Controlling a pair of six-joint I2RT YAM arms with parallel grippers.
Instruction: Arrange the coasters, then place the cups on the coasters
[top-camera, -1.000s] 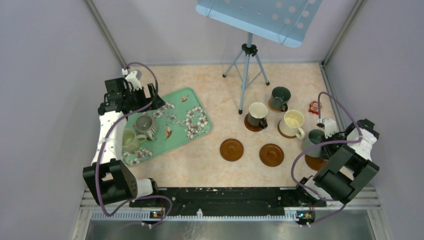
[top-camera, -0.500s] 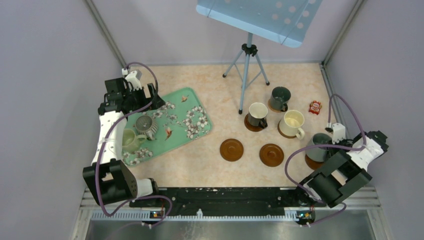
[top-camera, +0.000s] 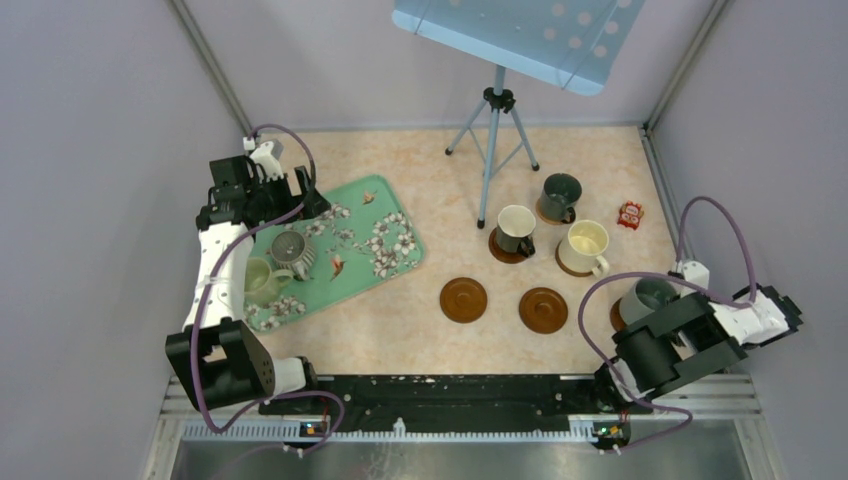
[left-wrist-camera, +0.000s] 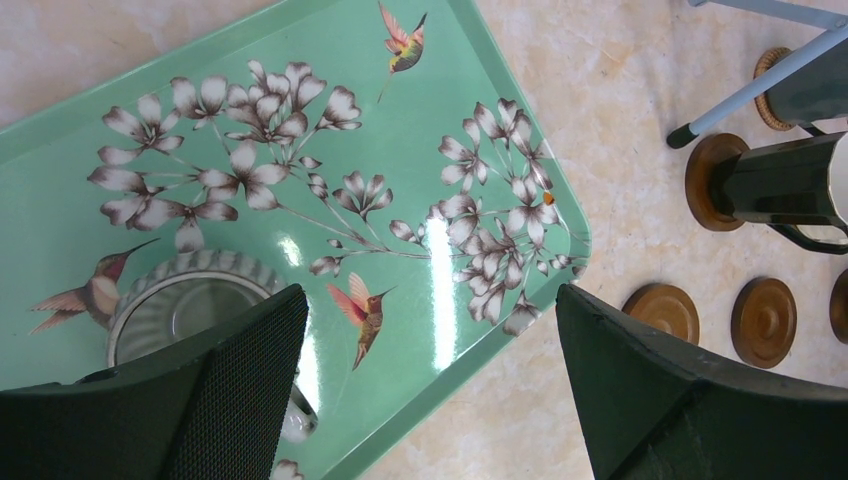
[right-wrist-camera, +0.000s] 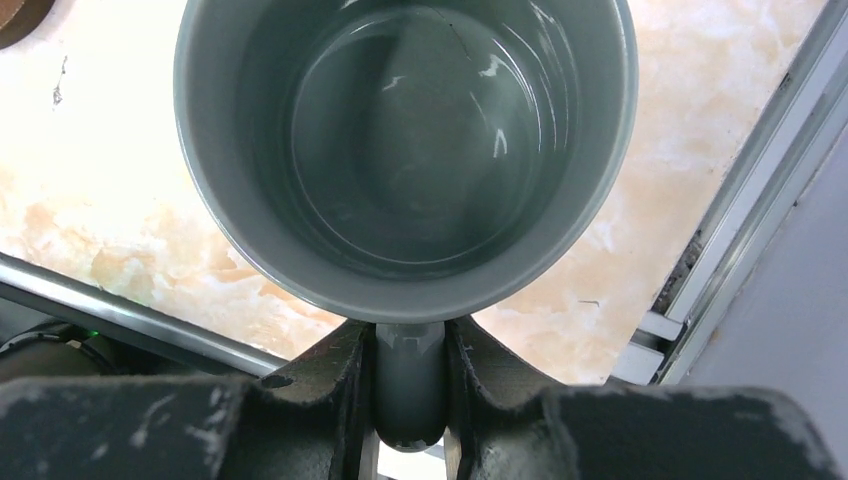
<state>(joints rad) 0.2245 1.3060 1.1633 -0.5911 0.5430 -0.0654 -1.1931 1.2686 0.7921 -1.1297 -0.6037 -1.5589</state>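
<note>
My right gripper (top-camera: 672, 306) is shut on the handle of the grey-blue cup (top-camera: 650, 295) (right-wrist-camera: 405, 150), fingers (right-wrist-camera: 340, 385) on both sides of it. A coaster (top-camera: 616, 318) shows only as a brown sliver at the cup's near-left; whether the cup touches it is unclear. Two bare coasters (top-camera: 463, 299) (top-camera: 543, 310) lie mid-table. Behind them, the dark cup with cream inside (top-camera: 516, 230), the dark green-grey cup (top-camera: 560, 196) and the cream cup (top-camera: 584, 245) each stand on a coaster. My left gripper (top-camera: 305, 195) (left-wrist-camera: 428, 300) hangs open over the green tray (top-camera: 390, 215), above the ribbed grey cup (top-camera: 290, 250) (left-wrist-camera: 190, 300) and the pale green cup (top-camera: 258, 280).
A tripod (top-camera: 495, 130) with a blue panel stands at the back centre, one leg close to the dark cup. A small red packet (top-camera: 629, 214) lies by the right wall. A metal rail (right-wrist-camera: 720, 230) runs along the table's right edge next to the held cup.
The right arm has swung right and toward the near edge with the grey-blue cup, which now covers most of the coaster. The left arm has not moved.
</note>
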